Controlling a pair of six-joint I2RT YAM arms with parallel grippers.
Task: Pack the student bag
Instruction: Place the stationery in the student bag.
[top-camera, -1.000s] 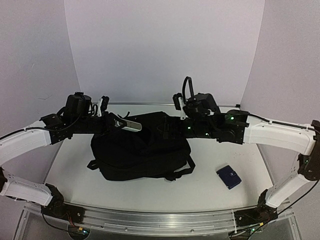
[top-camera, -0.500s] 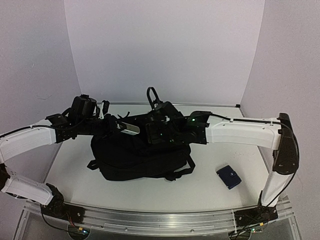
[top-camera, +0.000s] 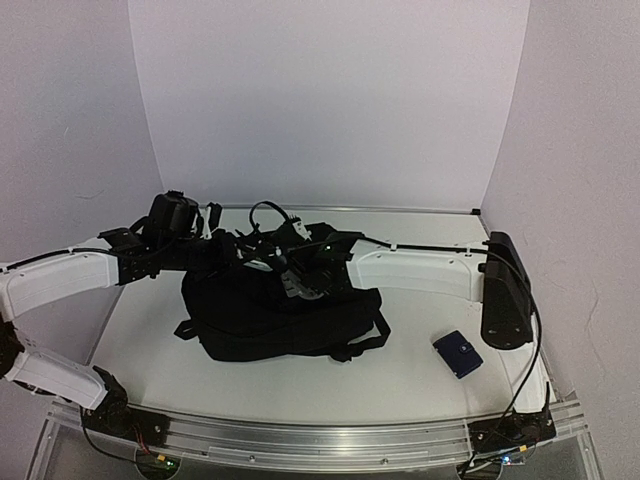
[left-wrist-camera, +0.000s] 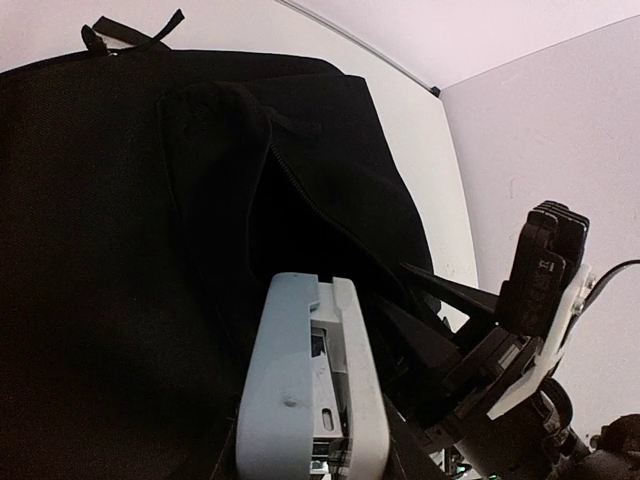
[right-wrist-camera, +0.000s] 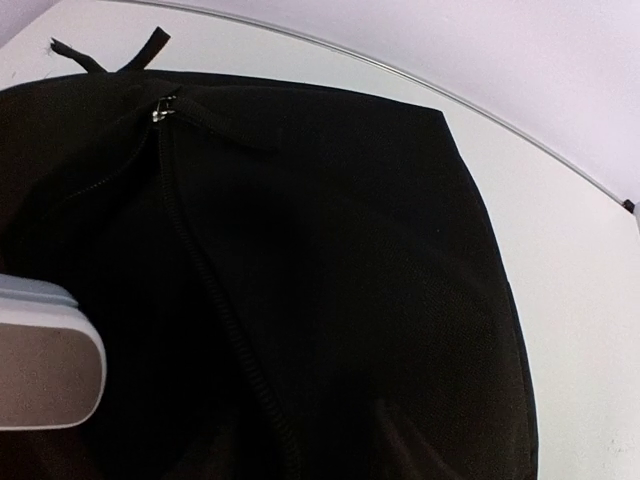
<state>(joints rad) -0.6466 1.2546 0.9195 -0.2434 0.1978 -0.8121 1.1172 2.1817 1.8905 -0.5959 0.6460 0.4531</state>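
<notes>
The student bag (top-camera: 285, 315), a large black backpack, lies flat in the middle of the table. My left gripper (top-camera: 250, 256) sits at its upper left edge, shut on a grey-and-white stapler over the open zipper (left-wrist-camera: 288, 178). The pale grey stapler (left-wrist-camera: 290, 400) shows in the left wrist view. My right gripper (top-camera: 293, 272) is pressed down on the bag's top centre, right beside the left one. The right wrist view shows only black fabric and the zipper (right-wrist-camera: 215, 300) where its jaws are, so I cannot see their state. The stapler's pale end (right-wrist-camera: 45, 360) shows at that view's left edge.
A small dark blue object (top-camera: 457, 353) lies on the white table (top-camera: 420, 380) to the right of the bag. Black straps (top-camera: 365, 345) trail from the bag's near side. The back wall and side walls close in the table.
The right arm has swept left and down from above the bag's far right corner onto its top centre, next to the left gripper. The left arm has barely moved.
</notes>
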